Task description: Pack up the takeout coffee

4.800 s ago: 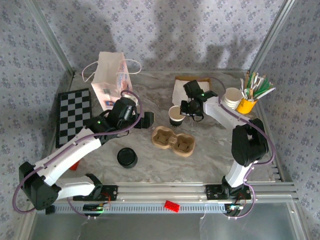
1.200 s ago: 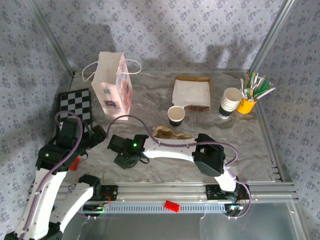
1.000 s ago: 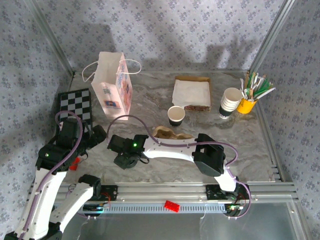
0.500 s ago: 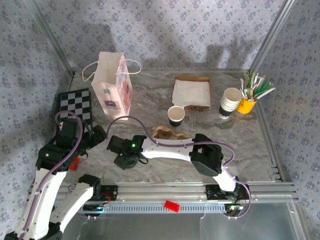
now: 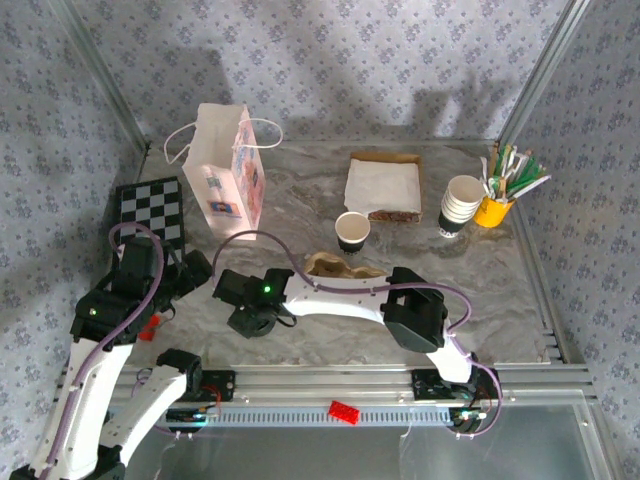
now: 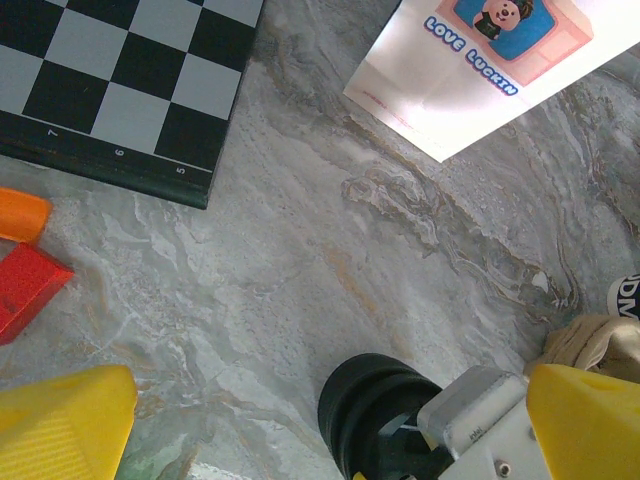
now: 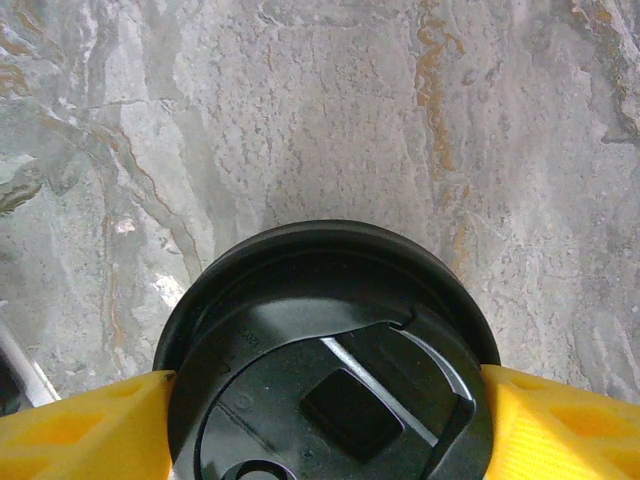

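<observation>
The takeout coffee (image 5: 352,231), a small cup with a pale rim and a pale tan inside, stands upright at mid-table with no gripper near it. A stack of black lids stands on the marble at the front left, and my right gripper (image 7: 325,400) is shut on it, a yellow finger pressed to each side. From above, that gripper (image 5: 252,318) covers most of the stack. The right arm lies across the brown cup carrier (image 5: 335,265) and hides most of it. My left gripper (image 5: 190,270) is open, drawn back beside the chessboard, looking at the lids (image 6: 365,410).
A white paper bag (image 5: 228,170) stands at the back left, next to a chessboard (image 5: 150,215). Napkins (image 5: 383,185), a stack of white cups (image 5: 460,205) and a yellow stirrer holder (image 5: 495,208) are at the back right. Red and orange blocks (image 6: 25,280) lie near the left gripper.
Since 4.8 s ago the right arm left the cup and reached across to the lids; the left arm pulled back to the left. Over the last second almost nothing moved.
</observation>
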Motion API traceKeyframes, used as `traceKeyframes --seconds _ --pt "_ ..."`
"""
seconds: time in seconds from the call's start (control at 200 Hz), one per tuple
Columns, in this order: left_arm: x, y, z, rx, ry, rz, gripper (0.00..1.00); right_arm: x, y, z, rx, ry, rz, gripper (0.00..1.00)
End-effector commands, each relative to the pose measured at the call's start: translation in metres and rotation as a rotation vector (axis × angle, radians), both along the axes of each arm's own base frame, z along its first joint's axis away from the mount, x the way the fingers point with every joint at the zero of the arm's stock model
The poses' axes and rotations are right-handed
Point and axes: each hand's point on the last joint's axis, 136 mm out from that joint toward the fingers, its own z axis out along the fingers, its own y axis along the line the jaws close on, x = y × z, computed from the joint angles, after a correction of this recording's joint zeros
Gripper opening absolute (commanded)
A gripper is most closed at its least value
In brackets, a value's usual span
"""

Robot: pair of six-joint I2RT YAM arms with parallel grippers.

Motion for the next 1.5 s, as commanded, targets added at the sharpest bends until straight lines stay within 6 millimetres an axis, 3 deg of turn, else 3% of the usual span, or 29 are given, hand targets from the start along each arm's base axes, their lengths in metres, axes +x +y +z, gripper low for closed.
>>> traceKeyframes --seconds 0.0,0.405,0.635,0.83,1.02,1.254,1.494 --pt "0.000 0.000 0.004 -0.019 -0.018 0.009 1.00 0.002 0.001 0.034 0.065 0.009 -0.019 0.75" --pt "0.000 -0.002 0.007 -0.024 -0.023 0.001 1.00 0.008 -0.001 0.060 0.153 0.062 -0.053 0.75" --pt "0.000 -0.006 0.007 -0.045 -0.019 -0.009 0.99 0.006 -0.004 0.055 0.157 0.120 -0.059 0.75" --pt "0.003 -0.015 0.011 -0.082 -0.018 -0.041 0.97 0.017 -0.019 0.084 0.212 0.092 -0.101 0.75" --pt "0.013 -0.041 0.011 -0.195 -0.013 -0.110 0.91 0.042 -0.061 0.105 0.202 0.059 -0.205 0.75" --pt "0.038 -0.080 0.004 -0.312 -0.014 -0.201 0.82 0.088 -0.140 0.120 0.155 0.027 -0.389 0.75" --pt "0.061 -0.133 0.003 -0.273 -0.020 -0.348 0.80 0.137 -0.214 0.101 0.052 0.056 -0.588 0.75"
